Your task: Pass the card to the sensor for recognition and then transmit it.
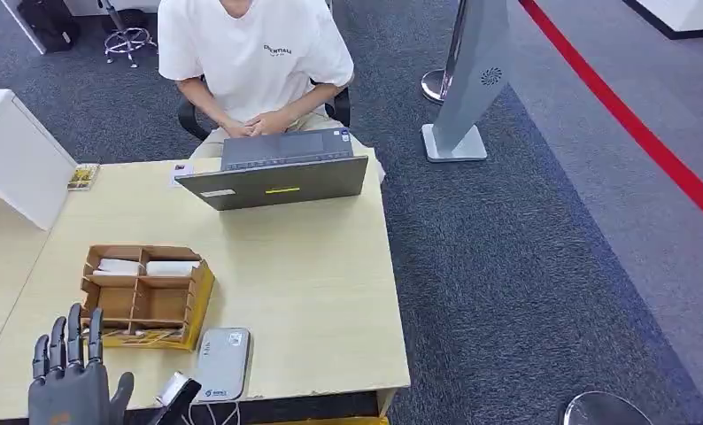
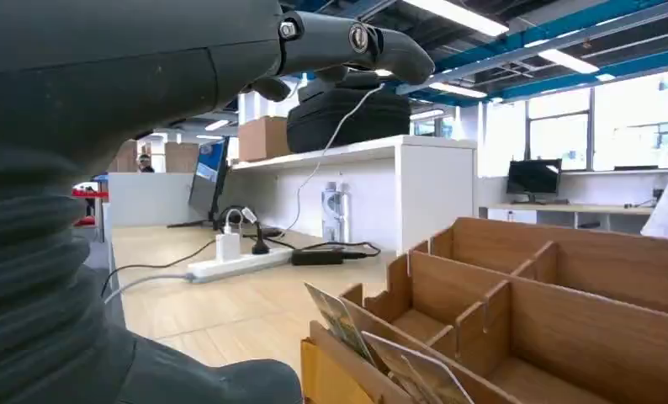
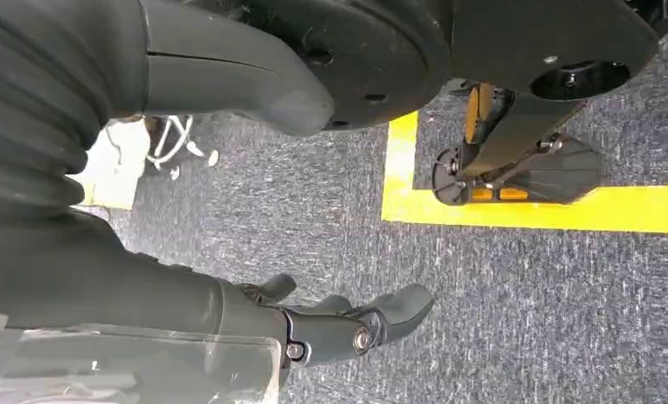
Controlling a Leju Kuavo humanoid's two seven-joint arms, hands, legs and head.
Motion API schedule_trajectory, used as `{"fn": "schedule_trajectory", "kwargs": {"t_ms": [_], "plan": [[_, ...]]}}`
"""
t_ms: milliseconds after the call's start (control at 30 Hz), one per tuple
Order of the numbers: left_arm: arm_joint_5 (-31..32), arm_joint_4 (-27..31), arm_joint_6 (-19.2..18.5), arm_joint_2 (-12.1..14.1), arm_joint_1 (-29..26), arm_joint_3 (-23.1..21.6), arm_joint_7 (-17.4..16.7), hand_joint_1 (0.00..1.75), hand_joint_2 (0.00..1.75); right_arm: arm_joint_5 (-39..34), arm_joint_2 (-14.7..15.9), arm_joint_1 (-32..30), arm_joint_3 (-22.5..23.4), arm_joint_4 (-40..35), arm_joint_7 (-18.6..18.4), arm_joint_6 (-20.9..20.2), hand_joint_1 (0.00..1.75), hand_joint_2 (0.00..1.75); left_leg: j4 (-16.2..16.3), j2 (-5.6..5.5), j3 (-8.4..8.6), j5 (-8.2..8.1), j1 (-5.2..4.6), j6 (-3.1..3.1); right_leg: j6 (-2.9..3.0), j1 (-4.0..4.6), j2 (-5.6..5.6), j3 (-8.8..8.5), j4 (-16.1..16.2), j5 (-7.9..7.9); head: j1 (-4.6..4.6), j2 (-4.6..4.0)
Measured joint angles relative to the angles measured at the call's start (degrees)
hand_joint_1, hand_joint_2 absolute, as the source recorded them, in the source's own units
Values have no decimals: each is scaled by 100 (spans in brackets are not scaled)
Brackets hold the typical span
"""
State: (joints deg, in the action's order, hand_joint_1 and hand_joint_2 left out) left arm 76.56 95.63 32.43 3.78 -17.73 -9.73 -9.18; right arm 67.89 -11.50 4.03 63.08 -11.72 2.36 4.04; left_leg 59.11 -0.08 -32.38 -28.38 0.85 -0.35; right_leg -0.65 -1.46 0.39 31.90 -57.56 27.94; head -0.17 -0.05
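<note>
Head view gives us the table (image 1: 330,292) first, then the wooden organizer (image 1: 144,297) at its eight o'clock, the white sensor (image 1: 223,363) just beside it at five o'clock. Our left hand (image 1: 69,376) hovers at the organizer's seven o'clock, fingers spread, holding nothing. Our right hand (image 3: 347,324) hangs over carpet, fingers loosely apart. Cards (image 2: 381,358) lean in the organizer's near slot: we judge them light, stiff, slick, best pinched by the upper edge.

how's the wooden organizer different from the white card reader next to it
The wooden organizer is brown, open-topped and split into compartments holding cards; the white card reader is a flat, closed slab with a cable at its near edge. The organizer looks larger and taller. Both sit on the table, near the left hand.
</note>
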Motion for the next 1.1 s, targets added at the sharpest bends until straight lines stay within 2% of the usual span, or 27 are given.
{"fn": "schedule_trajectory", "kwargs": {"t_ms": [500, 1100], "plan": [[33, -905, 158, -241, 591, 79, 103, 0, 175, 181, 0, 21, -155, 0, -7, -28, 0, 175, 0, -1, 1, 0, 0, 0, 0, 0, 0, 0, 0, 0, 0, -2], [7, -1471, 175, -286, 1016, 125, 116, 0, 175, 293, 2, 33, -284, -7, -17, -83, 0, 175, 0, -1, 2, 1, 0, 0, 0, 0, 1, 0, 0, -1, 0, -2]]}}
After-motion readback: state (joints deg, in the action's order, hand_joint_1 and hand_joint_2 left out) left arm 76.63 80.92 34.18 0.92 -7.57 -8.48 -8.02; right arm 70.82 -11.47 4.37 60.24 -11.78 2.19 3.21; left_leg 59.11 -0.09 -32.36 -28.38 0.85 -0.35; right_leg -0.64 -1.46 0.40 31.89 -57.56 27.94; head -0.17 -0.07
